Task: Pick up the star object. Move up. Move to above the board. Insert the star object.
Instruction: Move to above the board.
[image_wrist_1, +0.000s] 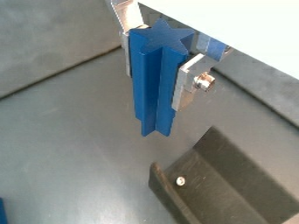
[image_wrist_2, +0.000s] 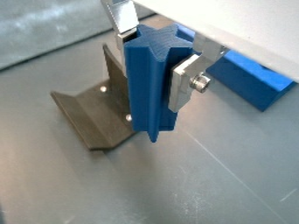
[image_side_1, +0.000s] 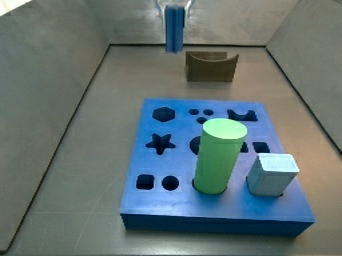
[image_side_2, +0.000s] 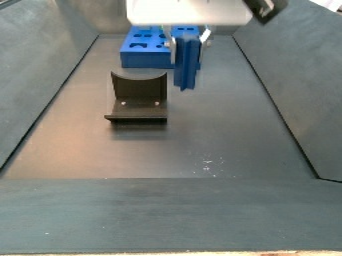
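The star object is a tall blue ridged prism with a star-shaped top. My gripper is shut on it, a silver finger plate on each side, and holds it upright above the grey floor. It also shows in a wrist view and in both side views. The gripper hangs near the fixture, apart from the board. The board is a thick blue slab with a star hole and round holes; it also shows in a side view and a wrist view.
The dark L-shaped fixture stands on the floor beside the held piece, also seen in a side view and both wrist views. A green cylinder and a pale block stand in the board. Grey walls enclose the floor.
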